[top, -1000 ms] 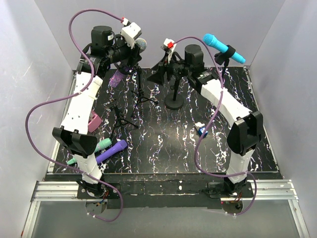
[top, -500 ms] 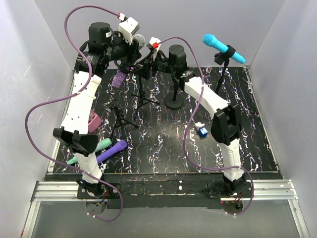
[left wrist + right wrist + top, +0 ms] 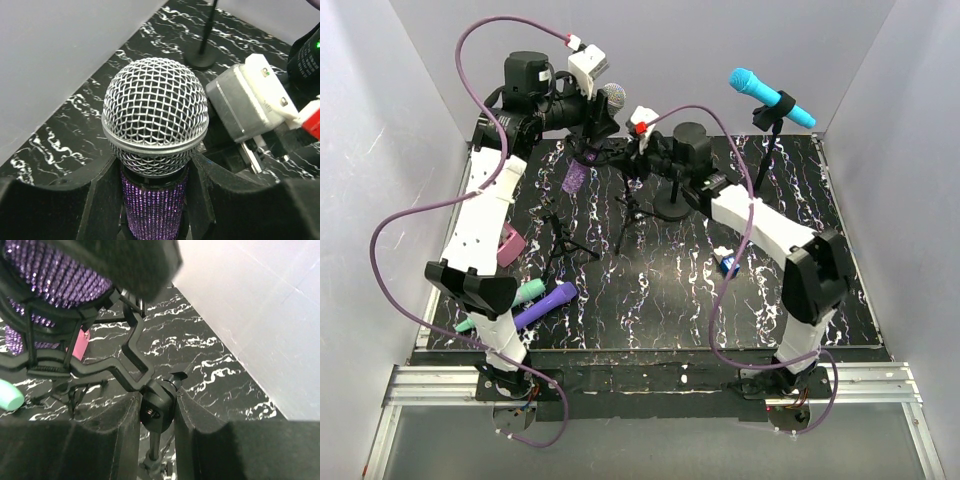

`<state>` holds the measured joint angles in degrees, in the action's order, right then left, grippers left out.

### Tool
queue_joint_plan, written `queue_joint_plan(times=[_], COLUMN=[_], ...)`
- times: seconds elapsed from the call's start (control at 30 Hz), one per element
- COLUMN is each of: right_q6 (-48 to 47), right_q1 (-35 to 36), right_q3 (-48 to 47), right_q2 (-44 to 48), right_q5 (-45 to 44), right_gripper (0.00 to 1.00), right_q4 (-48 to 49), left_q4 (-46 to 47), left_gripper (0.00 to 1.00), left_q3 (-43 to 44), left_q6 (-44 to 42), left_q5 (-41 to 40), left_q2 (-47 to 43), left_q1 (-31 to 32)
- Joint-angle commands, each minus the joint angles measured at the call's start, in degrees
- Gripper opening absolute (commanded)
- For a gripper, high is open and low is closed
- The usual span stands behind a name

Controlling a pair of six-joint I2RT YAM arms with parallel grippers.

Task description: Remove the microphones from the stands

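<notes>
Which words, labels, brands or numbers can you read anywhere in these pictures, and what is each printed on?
No text can be read in any view.
Tiny marks on the grey-and-white connector: too blurred to read.
White patch on the small blue box: too small to read.

A robot lab cell: plain white walls (image 3: 380,150) box a marbled black table (image 3: 650,300) on aluminium rails (image 3: 420,385).

The microphone (image 3: 155,115) has a silver mesh head over a glittery purple body, and its stand (image 3: 159,399) is black. The table (image 3: 650,290) is black with white marble veins. A second microphone (image 3: 772,98) is bright turquoise.
</notes>
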<state>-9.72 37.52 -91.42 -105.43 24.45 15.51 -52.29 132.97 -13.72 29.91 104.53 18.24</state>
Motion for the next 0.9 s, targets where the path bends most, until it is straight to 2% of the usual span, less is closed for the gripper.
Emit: queue_joint_plan(times=[0.0,0.17,0.33,0.47,0.7,0.87], right_q6=[-0.31,5.84,11.28,13.23,9.90,1.38], right_q1=[1.07,0.72,0.01,-0.16,-0.08,1.85], right_q3=[7.20,9.59,12.05,15.38,19.87,21.80], right_q2=[7.86,8.75,8.75,9.36,9.54,9.54], right_q5=[-2.64,-7.39,-6.26,-5.46,-4.68,-4.49], right_gripper=[0.01,0.01,0.01,0.01,0.01,0.01], right_q4=[4.01,1.55,2.42,2.86,2.42,2.51], left_q4=[7.46,8.87,11.95,12.65,13.18,11.34], left_gripper=[0.00,0.00,0.00,0.00,0.00,0.00], left_q3=[-0.69,3.25,9.05,12.49,12.31,13.46], left_q6=[0.44,3.25,9.05,9.50,8.44,8.00], left_q5=[3.83,6.91,9.81,9.73,10.43,8.94], left_q2=[-4.78,-1.44,2.25,3.22,2.96,4.89], left_q1=[-0.84,-0.84,-0.75,0.30,2.50,3.29])
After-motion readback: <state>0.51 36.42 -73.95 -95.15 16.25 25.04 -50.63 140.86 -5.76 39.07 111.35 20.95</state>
